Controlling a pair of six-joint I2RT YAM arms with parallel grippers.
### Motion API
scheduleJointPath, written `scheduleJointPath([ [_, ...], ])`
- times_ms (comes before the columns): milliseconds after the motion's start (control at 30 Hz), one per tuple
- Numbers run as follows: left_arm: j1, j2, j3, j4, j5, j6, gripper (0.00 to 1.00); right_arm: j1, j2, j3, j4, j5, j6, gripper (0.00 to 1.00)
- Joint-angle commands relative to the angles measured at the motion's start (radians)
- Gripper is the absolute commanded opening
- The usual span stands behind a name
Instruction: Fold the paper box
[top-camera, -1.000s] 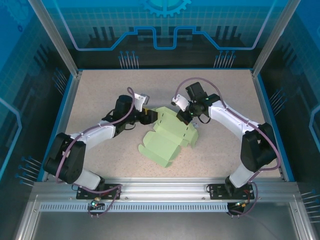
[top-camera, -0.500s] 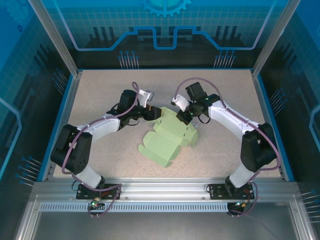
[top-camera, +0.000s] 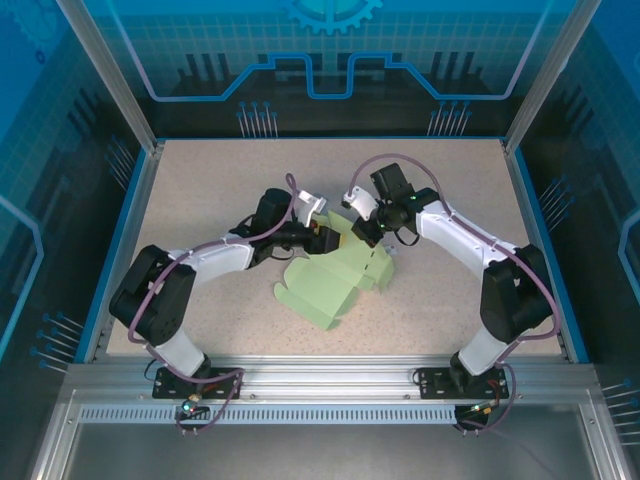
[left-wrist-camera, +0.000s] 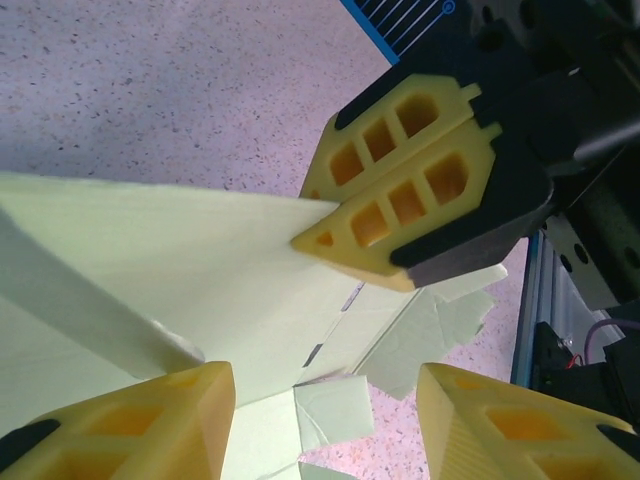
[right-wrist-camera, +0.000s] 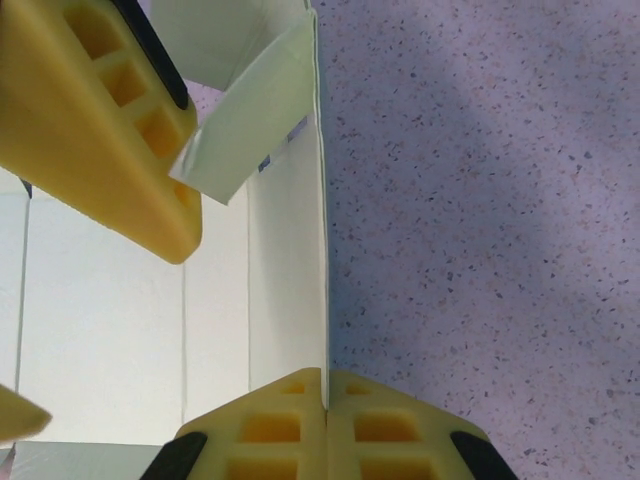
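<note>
The table (top-camera: 200, 190) has a beige, dark-speckled surface, and the pale green paper box (top-camera: 330, 290) lies directly on it as a creased, partly opened sheet with flaps. To the left, to the right and beyond the paper box the surface runs to a blue rim (top-camera: 125, 235), and on the box's near side it ends at an aluminium rail (top-camera: 330, 378). The sheet's near-left part rests flat on the surface, while its far part stands raised.

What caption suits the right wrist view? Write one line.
Right gripper shut on the paper box's edge, left finger beside a raised flap.
</note>
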Motion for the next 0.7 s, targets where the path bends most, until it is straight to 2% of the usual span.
scheduleJointPath([
  [0, 0.032, -0.093, -0.031, -0.02, -0.018, 0.02, 0.54, 0.019, -0.035, -0.018, 0.019, 0.029, -0.037, 0.0],
  [200, 0.112, -0.317, -0.116, -0.159, -0.125, 0.019, 0.59, 0.129, -0.044, -0.005, 0.004, 0.294, -0.123, 0.0],
  [300, 0.147, -0.444, -0.169, -0.247, -0.295, 0.0, 0.66, 0.201, -0.044, -0.035, 0.061, 0.463, -0.195, 0.0],
  [367, 0.18, -0.489, -0.19, -0.305, -0.448, -0.048, 0.73, 0.244, -0.035, -0.058, 0.119, 0.556, -0.249, 0.0],
  [500, 0.25, -0.453, -0.182, -0.362, -0.509, -0.079, 0.74, 0.28, -0.041, -0.111, 0.255, 0.644, -0.329, 0.0],
  [667, 0.262, -0.305, -0.12, -0.454, -0.59, -0.062, 0.72, 0.317, -0.055, -0.201, 0.432, 0.716, -0.46, 0.0],
])
